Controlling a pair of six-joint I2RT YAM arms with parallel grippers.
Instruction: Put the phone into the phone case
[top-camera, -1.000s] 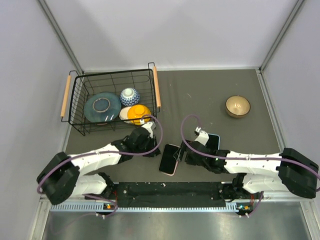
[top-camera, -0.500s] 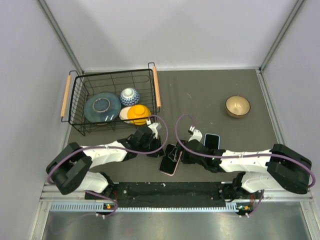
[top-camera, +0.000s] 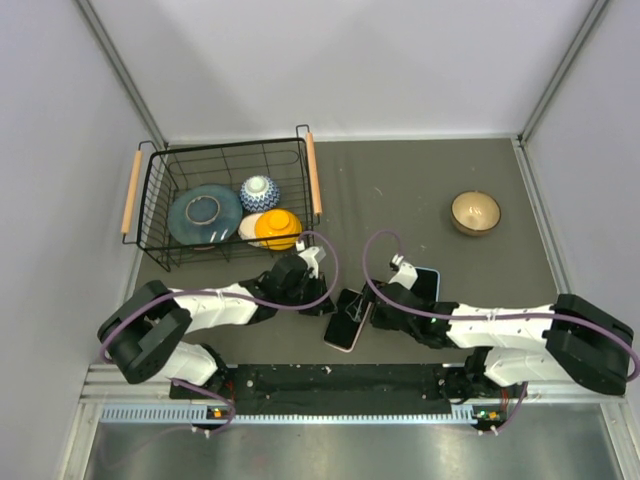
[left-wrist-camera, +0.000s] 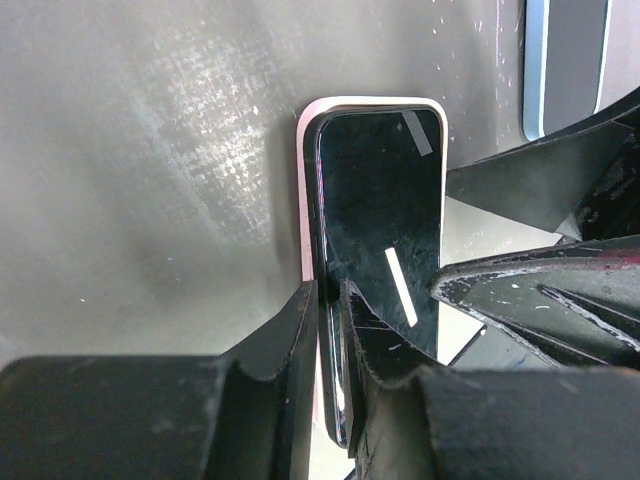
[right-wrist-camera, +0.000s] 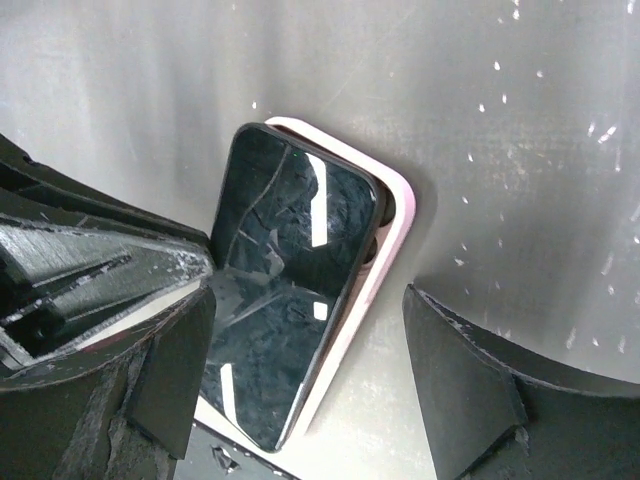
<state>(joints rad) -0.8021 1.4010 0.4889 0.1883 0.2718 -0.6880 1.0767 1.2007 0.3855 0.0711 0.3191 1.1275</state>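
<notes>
From above, a slim phone (top-camera: 349, 316) with a glossy black screen rests askew on a soft pink phone case (top-camera: 344, 346) near the front edge of the grey table (top-camera: 400, 190). The left claw (top-camera: 328, 303) and right claw (top-camera: 372, 308) flank it. Left wrist: the left claw (left-wrist-camera: 330, 290), nearly closed, pinches the phone's long edge, which is tilted above the case's rim. Right wrist: the right claw (right-wrist-camera: 308, 300) gapes wide astride phone and case, gripping nothing.

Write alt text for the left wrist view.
The left end effector pinches one long edge of the phone, which lies screen-up over the pink phone case on the grey table. A blue-rimmed slab lies beyond.
</notes>
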